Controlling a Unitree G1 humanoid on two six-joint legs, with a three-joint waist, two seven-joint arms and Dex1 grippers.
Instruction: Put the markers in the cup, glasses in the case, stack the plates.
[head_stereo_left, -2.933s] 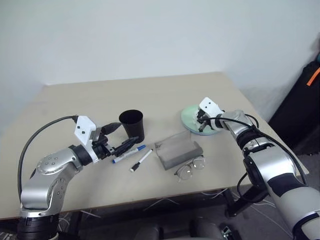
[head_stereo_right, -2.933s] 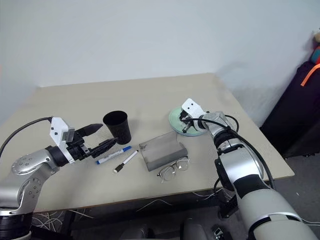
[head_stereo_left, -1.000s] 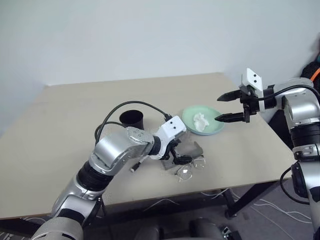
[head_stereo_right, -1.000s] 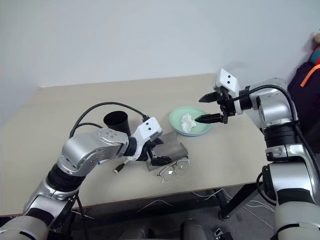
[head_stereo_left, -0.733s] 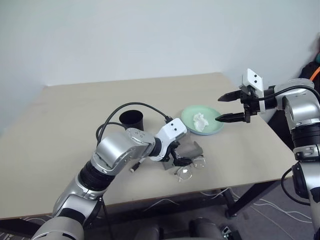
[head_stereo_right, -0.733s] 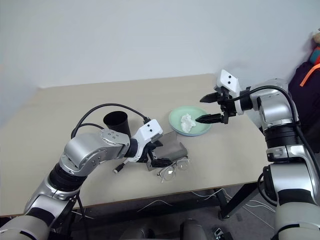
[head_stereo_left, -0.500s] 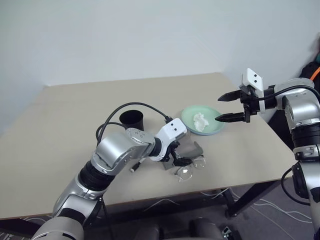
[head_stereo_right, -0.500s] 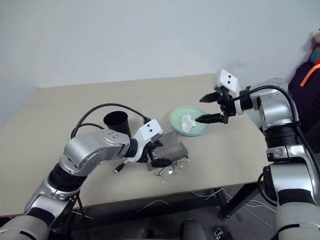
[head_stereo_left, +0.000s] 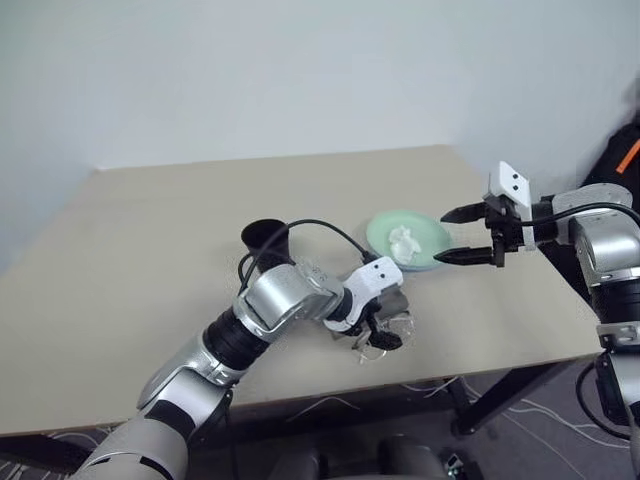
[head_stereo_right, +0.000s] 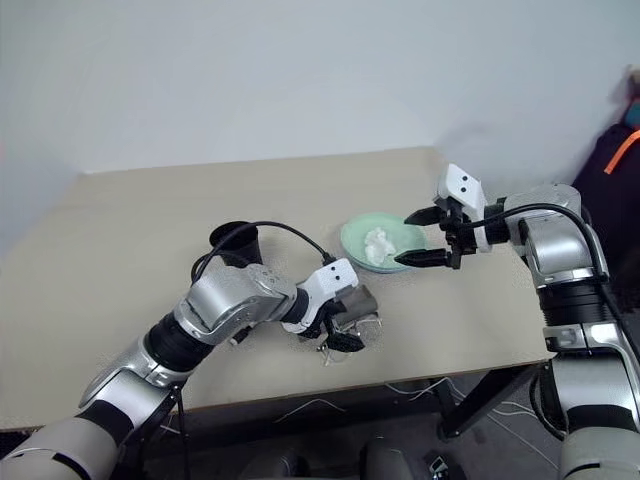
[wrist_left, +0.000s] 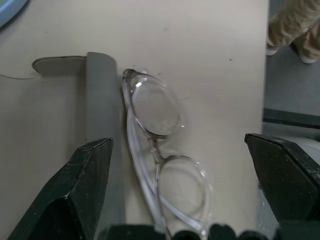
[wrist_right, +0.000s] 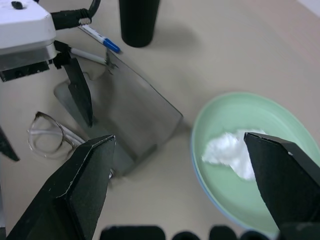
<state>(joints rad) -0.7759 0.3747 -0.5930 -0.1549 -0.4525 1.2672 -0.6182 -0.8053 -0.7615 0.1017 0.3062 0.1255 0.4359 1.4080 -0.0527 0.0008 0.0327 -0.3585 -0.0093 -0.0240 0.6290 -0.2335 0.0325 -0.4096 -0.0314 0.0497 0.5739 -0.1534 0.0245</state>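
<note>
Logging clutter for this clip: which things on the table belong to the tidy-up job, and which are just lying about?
Job:
- glasses
- case
- blue-capped marker
- black-capped marker
- cup
- mint green plate, with a light blue rim under it

Lying about:
- crumpled white tissue on the plate
- dark bag beyond the table

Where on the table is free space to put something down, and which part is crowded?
The table is bare on its whole left side and along the back edge behind the cup. It is crowded near the front, where the case, the glasses beside it and the left gripper sit close together, with the green plate just behind.
</note>
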